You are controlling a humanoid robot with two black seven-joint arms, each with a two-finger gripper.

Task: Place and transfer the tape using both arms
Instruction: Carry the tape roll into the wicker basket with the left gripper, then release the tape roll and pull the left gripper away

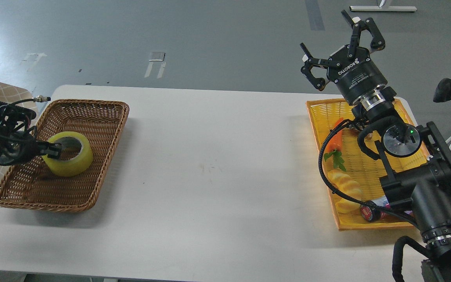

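The tape [71, 158], a thick yellow roll with a grey core, lies in the brown wicker basket [92, 172] at the table's left. My left gripper [53, 150] reaches in from the left edge and is shut on the roll's near wall, one finger in the core. My right gripper [337, 41] is raised above the back of the yellow tray [321, 129] at the right, fingers spread wide and empty.
The yellow tray holds a toy carrot [337, 137], a yellow ridged bread toy [345, 186] and a small red-capped item [370, 211]. My right arm's thick links cover the tray's right side. The white table [217, 164] lies between basket and tray.
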